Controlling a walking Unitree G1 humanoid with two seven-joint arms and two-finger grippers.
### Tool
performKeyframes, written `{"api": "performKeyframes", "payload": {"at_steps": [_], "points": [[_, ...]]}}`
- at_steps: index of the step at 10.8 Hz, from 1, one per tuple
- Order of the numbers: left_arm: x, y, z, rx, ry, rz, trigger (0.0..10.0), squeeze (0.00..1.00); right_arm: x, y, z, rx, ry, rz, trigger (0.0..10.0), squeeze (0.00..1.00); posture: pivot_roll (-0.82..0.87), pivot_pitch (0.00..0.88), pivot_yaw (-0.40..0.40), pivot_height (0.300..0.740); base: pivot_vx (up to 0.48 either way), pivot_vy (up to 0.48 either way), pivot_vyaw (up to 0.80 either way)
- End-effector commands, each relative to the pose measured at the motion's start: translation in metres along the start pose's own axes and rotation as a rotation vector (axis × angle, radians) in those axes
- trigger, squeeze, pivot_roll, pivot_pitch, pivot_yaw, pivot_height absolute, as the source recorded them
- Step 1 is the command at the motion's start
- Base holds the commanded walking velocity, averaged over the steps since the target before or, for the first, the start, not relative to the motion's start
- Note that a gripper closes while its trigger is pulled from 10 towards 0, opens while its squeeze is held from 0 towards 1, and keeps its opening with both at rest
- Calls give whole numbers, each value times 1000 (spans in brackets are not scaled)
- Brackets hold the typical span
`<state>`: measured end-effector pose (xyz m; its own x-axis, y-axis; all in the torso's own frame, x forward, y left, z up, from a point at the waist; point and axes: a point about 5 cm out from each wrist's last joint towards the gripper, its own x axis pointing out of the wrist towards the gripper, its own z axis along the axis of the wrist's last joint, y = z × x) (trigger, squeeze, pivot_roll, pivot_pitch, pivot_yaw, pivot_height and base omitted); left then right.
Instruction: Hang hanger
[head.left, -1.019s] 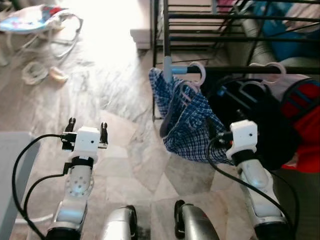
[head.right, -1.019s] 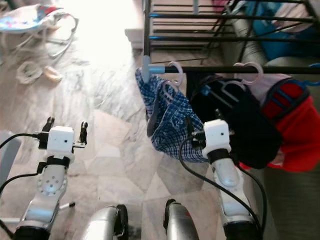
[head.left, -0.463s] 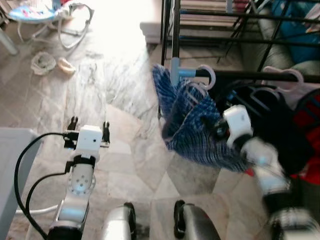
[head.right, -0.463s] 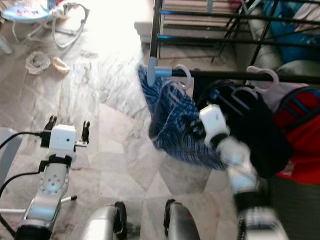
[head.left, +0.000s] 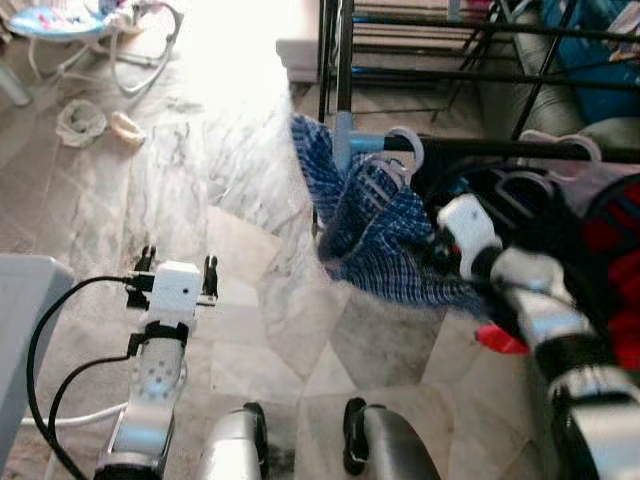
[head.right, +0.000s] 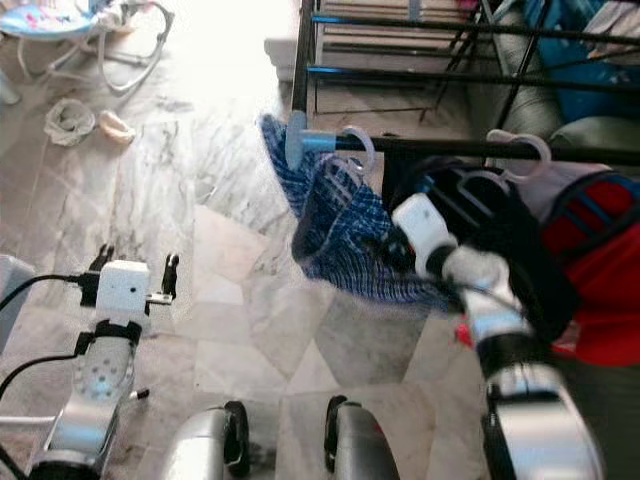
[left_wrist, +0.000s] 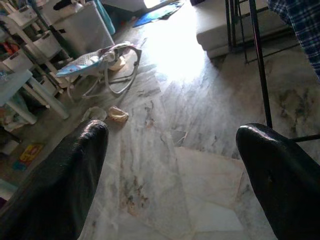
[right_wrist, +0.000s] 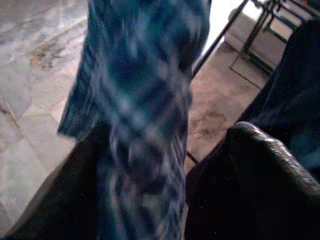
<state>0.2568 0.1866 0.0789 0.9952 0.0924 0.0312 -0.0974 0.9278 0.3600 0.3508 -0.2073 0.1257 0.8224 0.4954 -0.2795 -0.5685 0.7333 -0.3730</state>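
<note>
- Left eye view: a black drying rack (head.left: 345, 60) stands on the marble floor (head.left: 250, 200). On its front rail, near the left end, a white hanger (head.left: 403, 143) hooks over the bar and carries a blue checked cloth (head.left: 375, 235). To the right hang a black garment (head.left: 530, 200) and a red garment (head.left: 610, 235), the second cut off by the picture's edge. The right gripper (head.left: 440, 225) is blurred and pressed against the checked cloth; its fingers are hidden there. The left gripper (head.left: 177, 268) hovers over the floor, well apart from the rack.
- Right eye view: a second white hanger (head.right: 520, 150) hooks on the same rail above the dark clothes.
- Left wrist view: the two black fingers (left_wrist: 60, 185) stand wide apart, with nothing between them. A baby bouncer (left_wrist: 105, 62) stands far off.
- Right wrist view: the fingers (right_wrist: 250, 185) are spread, and the blurred checked cloth lies between them; I cannot tell if they grip it.
</note>
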Motion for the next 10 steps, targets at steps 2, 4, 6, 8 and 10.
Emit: {"api": "performKeyframes", "payload": {"at_steps": [2,4,6,8,10], "points": [[0,1,-4,3,18,-11,10000,0,-2,-7,-1,-12,16,-2,0,0,6,230,-7,740,0,0,0],[3,-5,-2,-6,14,-45,10000,0,2,-10,4,-27,6,37,0,0,-1,227,-9,740,0,0,0],[1,-9,-4,-16,25,-53,10000,0,4,-8,4,-31,20,87,0,0,0,228,-15,740,0,0,0],[-1,-12,-5,-20,31,-66,10000,0,6,-2,0,-41,50,162,0,0,1,227,-17,740,0,0,0],[1,-12,-5,-21,29,-66,10000,0,9,0,0,-53,58,172,0,0,3,226,-20,740,0,0,0]]}}
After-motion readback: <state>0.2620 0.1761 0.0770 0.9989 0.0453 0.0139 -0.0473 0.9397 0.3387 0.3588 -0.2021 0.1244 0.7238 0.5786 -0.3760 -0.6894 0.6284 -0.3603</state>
